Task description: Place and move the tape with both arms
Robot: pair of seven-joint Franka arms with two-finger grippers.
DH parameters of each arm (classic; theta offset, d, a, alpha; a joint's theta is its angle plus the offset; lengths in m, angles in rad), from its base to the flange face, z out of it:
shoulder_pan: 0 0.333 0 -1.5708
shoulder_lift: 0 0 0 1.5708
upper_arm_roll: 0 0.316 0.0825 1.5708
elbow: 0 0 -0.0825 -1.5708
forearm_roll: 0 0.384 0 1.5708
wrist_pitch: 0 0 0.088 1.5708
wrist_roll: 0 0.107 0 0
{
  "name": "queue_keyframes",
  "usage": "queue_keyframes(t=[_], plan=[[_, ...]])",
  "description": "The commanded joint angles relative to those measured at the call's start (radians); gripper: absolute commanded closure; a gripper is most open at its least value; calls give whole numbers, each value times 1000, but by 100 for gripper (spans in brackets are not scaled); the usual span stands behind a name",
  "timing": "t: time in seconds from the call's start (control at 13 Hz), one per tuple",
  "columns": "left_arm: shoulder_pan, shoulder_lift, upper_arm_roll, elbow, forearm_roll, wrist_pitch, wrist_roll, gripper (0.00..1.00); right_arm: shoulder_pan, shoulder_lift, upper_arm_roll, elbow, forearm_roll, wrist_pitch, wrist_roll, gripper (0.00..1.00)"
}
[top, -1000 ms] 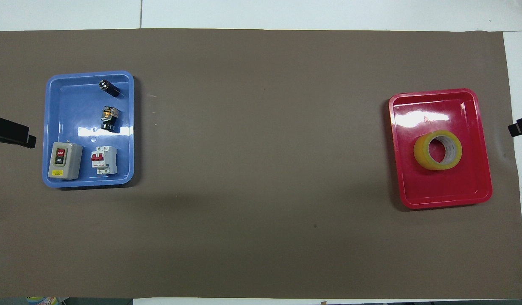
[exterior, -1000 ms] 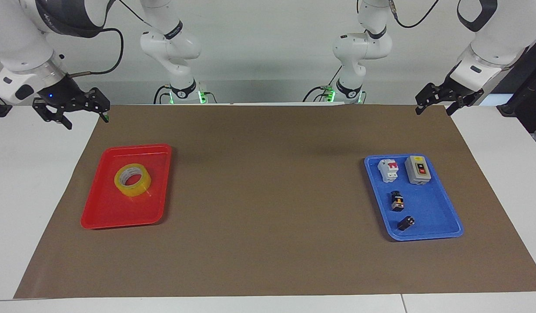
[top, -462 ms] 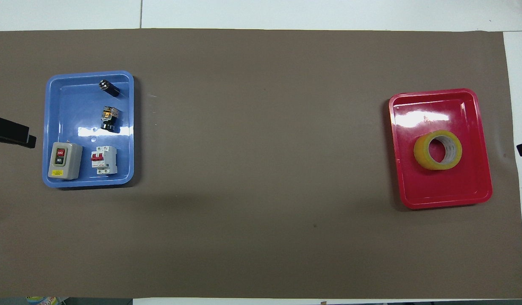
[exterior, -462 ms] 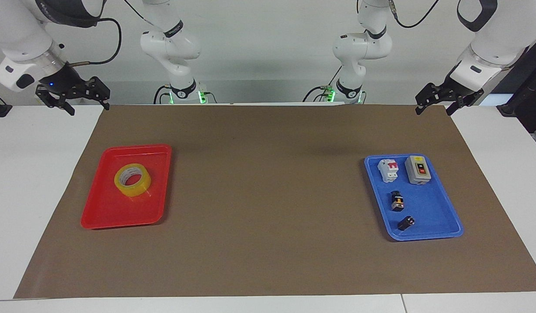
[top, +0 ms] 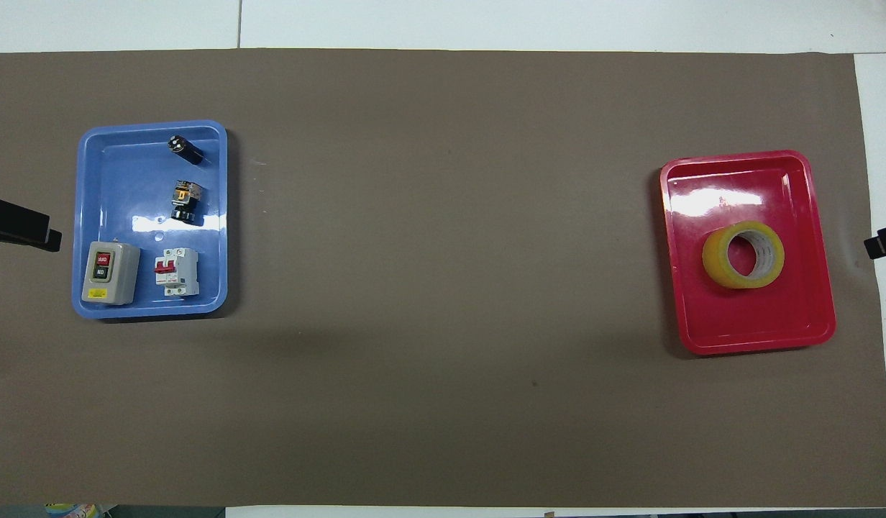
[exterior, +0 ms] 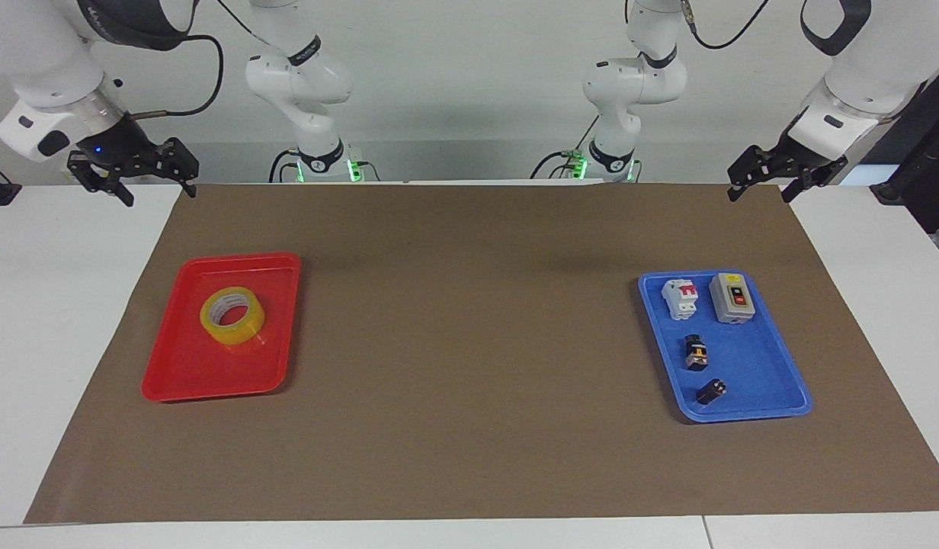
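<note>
The tape (exterior: pixel 232 315), a yellow roll with a white printed core, lies flat in the red tray (exterior: pixel 180 374) at the right arm's end of the table; it also shows in the overhead view (top: pixel 743 254). My right gripper (exterior: pixel 158 195) is open and empty, up in the air over the mat's corner, apart from the red tray. My left gripper (exterior: pixel 759 196) is open and empty, up in the air over the mat's corner at the left arm's end. In the overhead view only the tips of the right gripper (top: pixel 884 244) and left gripper (top: pixel 20 224) show.
A blue tray (exterior: pixel 751 366) at the left arm's end holds a white-and-red circuit breaker (exterior: pixel 681 297), a grey switch box (exterior: pixel 732 299) and two small black parts (exterior: pixel 696 354). A brown mat (exterior: pixel 469 343) covers the table.
My right gripper has drawn back toward the robots, then shifted slightly toward the mat's corner. The left arm, the tape and both trays have not moved.
</note>
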Motion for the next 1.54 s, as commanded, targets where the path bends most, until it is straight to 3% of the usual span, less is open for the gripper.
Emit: queue_keyframes(t=[0.0, 1.46], plan=[[4, -19, 0, -17, -15, 5, 14, 0, -2, -15, -4, -24, -3, 3, 14, 0], [4, -19, 0, -17, -15, 5, 14, 0, -25, -8, -4, -8, -17, 11, 43, 0]])
